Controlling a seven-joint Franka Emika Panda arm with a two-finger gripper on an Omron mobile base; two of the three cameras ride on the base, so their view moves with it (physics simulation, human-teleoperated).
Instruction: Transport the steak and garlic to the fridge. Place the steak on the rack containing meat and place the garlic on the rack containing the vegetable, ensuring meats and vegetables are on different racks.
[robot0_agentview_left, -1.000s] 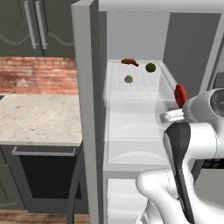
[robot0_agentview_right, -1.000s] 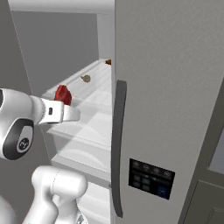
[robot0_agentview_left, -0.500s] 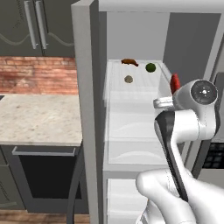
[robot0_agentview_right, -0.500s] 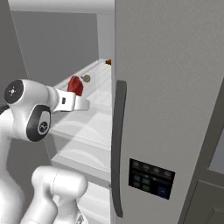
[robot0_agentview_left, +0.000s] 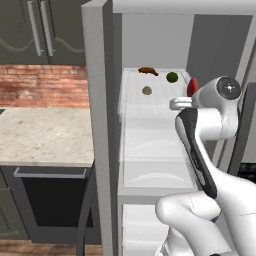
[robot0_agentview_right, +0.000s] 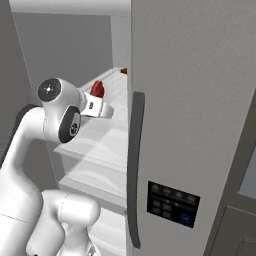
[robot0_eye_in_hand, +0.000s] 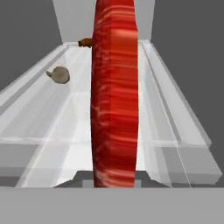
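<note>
One small bright-red slab of raw steak (robot0_eye_in_hand: 114, 94) stood on edge, pinched flat-side between your gripper's (robot0_agentview_left: 186, 100) jaws above the tall grey fridge's white upper rack (robot0_agentview_left: 131, 107). Judged light, soft, slippery: you gripped mid-slab correctly.

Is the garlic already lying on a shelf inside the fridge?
Yes, in the left base view the garlic lies on the white upper shelf of the fridge, near the green vegetable.
</note>
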